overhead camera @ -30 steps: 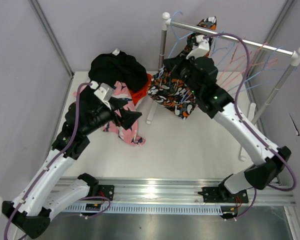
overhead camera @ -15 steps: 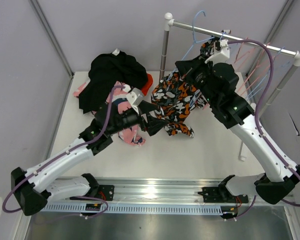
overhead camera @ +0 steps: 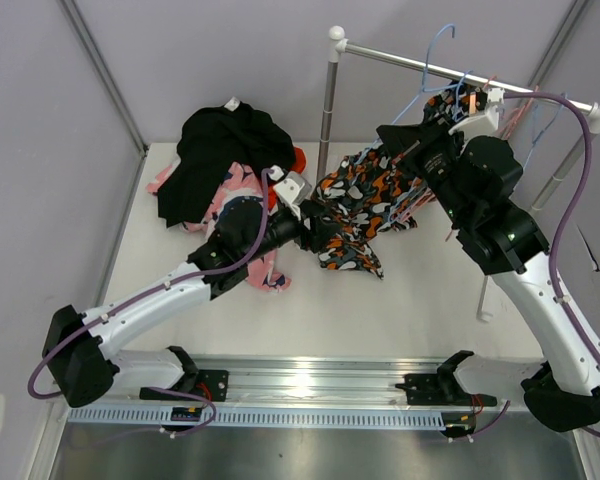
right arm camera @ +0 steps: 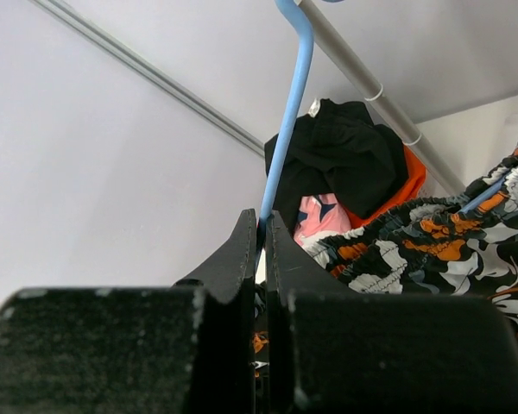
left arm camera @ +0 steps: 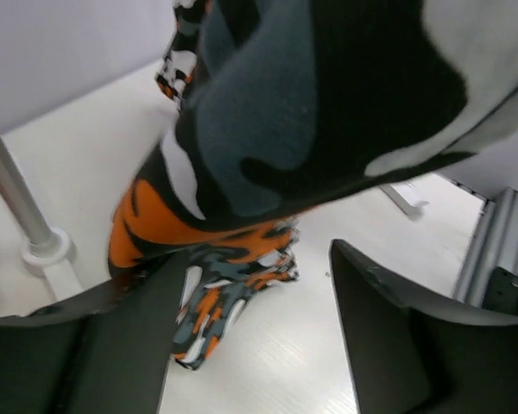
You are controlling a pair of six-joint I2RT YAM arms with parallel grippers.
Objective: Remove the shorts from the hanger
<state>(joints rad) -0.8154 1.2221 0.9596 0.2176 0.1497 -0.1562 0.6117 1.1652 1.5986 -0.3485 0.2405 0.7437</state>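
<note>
The orange, black and white blotch shorts (overhead camera: 365, 200) hang from a blue hanger (overhead camera: 432, 60) in front of the rack and droop toward the table. My right gripper (overhead camera: 408, 140) is shut on the hanger's sloping arm, which runs up between its fingers (right arm camera: 261, 233). My left gripper (overhead camera: 315, 225) is at the lower left edge of the shorts, open. In the left wrist view the patterned cloth (left arm camera: 242, 172) hangs above and between its jaws (left arm camera: 257, 254), close to the left finger (left arm camera: 112, 345). I cannot tell if the finger touches the cloth.
A pile lies at the back left: black shorts (overhead camera: 225, 145), pink printed shorts (overhead camera: 235, 190) and orange-red shorts (overhead camera: 296, 160). The rack's rail (overhead camera: 380, 52) and post (overhead camera: 327, 110) stand behind, with its foot (left arm camera: 47, 250) on the table. Several empty hangers (overhead camera: 525, 110) crowd the rail's right end.
My right arm has carried the hanger and patterned shorts up and to the right. My left arm has reached right to the shorts' lower edge, and its jaws have narrowed a little.
</note>
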